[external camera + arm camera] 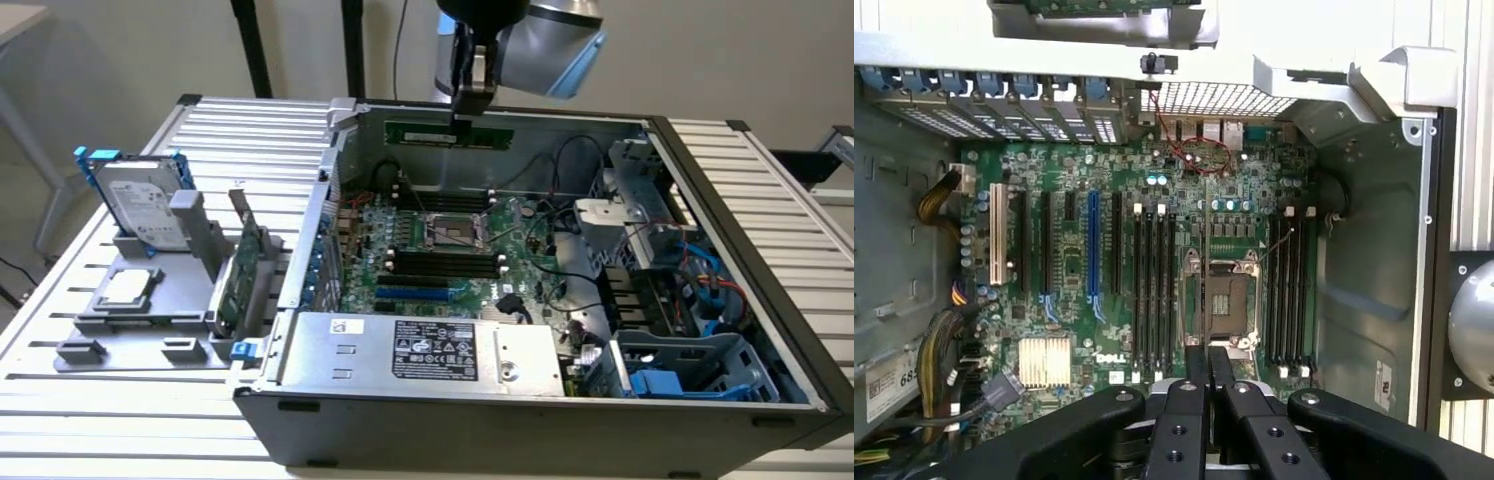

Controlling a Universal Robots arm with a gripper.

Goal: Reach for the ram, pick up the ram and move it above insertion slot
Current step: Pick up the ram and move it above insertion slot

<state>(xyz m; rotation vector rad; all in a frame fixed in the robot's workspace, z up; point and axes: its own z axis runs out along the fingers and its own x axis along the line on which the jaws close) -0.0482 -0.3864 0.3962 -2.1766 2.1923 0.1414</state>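
Above motherboard (441,240): one ram (450,133), one pincer (467,118)

A ribbed aluminium table (160,395) made of long slatted profiles carries everything here. An open grey computer case (534,425) lies on its side across the middle of it. Just beside the case, towards the exterior view's left, a grey fixture tray (140,330) sits flat on the slats, with a hard drive (140,200) standing upright in it.
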